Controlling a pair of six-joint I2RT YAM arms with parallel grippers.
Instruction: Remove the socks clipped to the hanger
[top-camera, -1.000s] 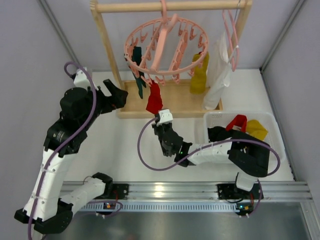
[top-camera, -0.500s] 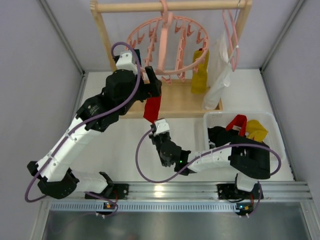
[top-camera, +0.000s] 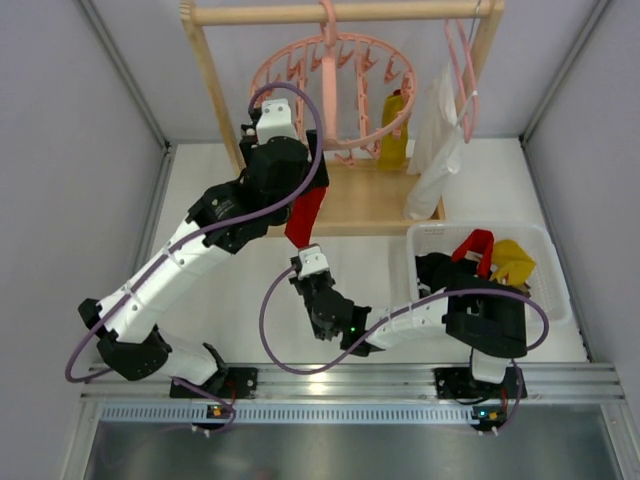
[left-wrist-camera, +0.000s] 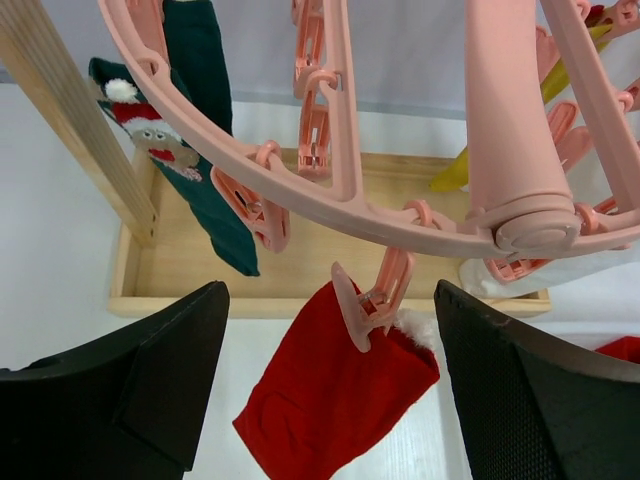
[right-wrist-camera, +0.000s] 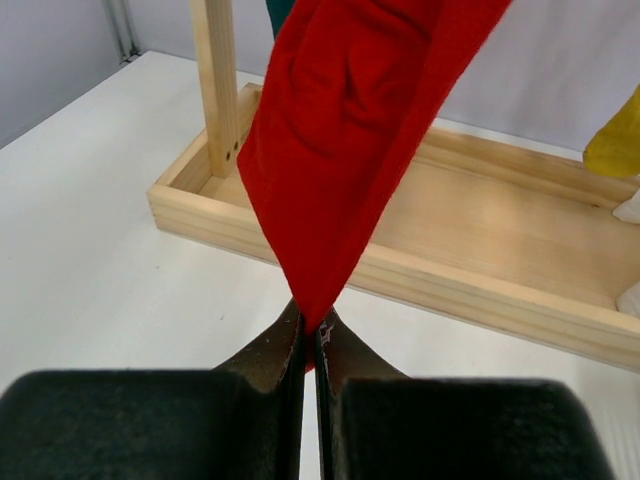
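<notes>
The round pink hanger (top-camera: 330, 85) hangs from the wooden rail. A red sock (top-camera: 305, 215) dangles from one of its clips (left-wrist-camera: 372, 300) at the near rim. My right gripper (right-wrist-camera: 310, 335) is shut on that sock's lower tip (right-wrist-camera: 345, 140) and holds it taut below the hoop (left-wrist-camera: 340, 195). My left gripper (left-wrist-camera: 330, 320) is open, its dark fingers (left-wrist-camera: 150, 380) flanking the clip and the sock's white-trimmed top (left-wrist-camera: 330, 410) without touching. A teal sock (left-wrist-camera: 215, 200) with a Santa figure hangs at the left. A mustard-yellow sock (top-camera: 393, 130) is clipped at the right.
The wooden rack's tray base (top-camera: 370, 205) and left post (top-camera: 215, 80) stand just behind the sock. A white cloth (top-camera: 435, 140) hangs on a thin pink hanger (top-camera: 465, 80) at the right. A white basket (top-camera: 548, 262) at the right holds red, yellow and dark socks.
My left arm has swung in from the left and up to the hoop, bringing its fingers either side of the clip. The right gripper has drawn the red sock slightly nearer and lower.
</notes>
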